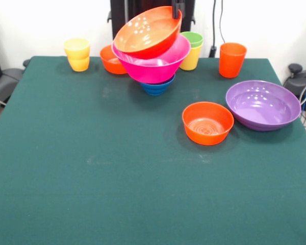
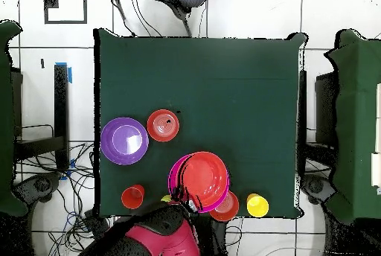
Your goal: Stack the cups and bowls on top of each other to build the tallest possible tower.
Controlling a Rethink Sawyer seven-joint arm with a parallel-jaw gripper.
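Tower: I see three bowls piled at the far side of the worktop, near the pedestal. Small blue bowl at the bottom, pink bowl on it, wide orange bowl on top.
Tower axis: not plumb. The wide orange bowl is tipped, its mouth facing up and toward the front camera, its picture-right rim raised high. The pink bowl sits with its mouth up, tilted a little the same way.
End effector: a dark part shows at the top edge of the front view, right at the raised rim of the wide orange bowl. It is closed on the rim and holds it.
Arm: in the overhead view its red and black body lies at the bottom, next to the tower.
Yellow cups: two nested, mouth up, at the far picture-left corner in the front view, well apart from the tower.
Small orange bowls: one upright just picture-left of the tower, partly behind it; one upright toward mid-worktop.
Purple bowl: upright, just beside that second small orange bowl.
Green cup: nested in a yellow cup, upright, behind the tower on its picture-right.
Orange cup: upright, standing alone, far picture-right.
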